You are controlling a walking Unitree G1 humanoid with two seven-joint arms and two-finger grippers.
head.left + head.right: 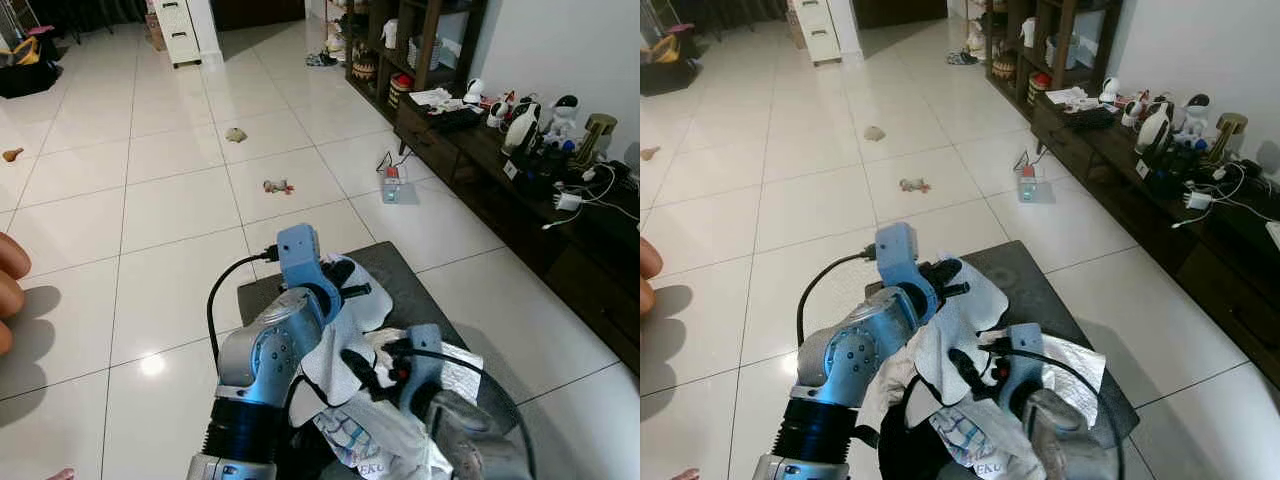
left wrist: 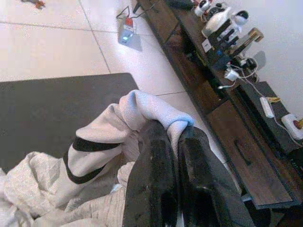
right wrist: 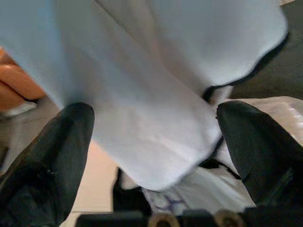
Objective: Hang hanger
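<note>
— Closest in?
— Pinching a fold of white cloth [image 2: 142, 106] with the left tool [image 2: 174, 130], pressed tight on it, held up over the pile [image 1: 370, 430] on the dark pad [image 1: 400, 270].
— And with the right tool [image 3: 156, 116]?
— Spread wide, gripping nothing, hanging just below that same cloth and beside the left.
— Step in hand?
— Seems to be pulling one garment free of the pile. Hardly begun on any hanging, by that reading. As for the hanger: cannot tell where, perhaps buried under the cloth.
— Next move, then?
— Probably calls for lifting the cloth clear, hunting out the hook, and closing the right tool on it. Only after that, carrying it off to some rail.
— Anything gained from one view over another?
— From the left wrist, the pinch itself up close, plus a black band of trim across the cloth. From the head, both arms together and some blue print low in the pile. From the right wrist, little beyond blurred pale fabric between two dark fingers [image 3: 71, 137].
— Farther out?
— At the robot's left edge, a rounded, orange-brown padded piece of furniture on the floor [image 1: 170, 200]. Beyond the pad, a small red scrap [image 1: 277, 186] on the tiles, then a charger [image 1: 390, 185] with its cable. Farthest, along the right wall, a dark sideboard [image 1: 470, 160] crowded with toys.
</note>
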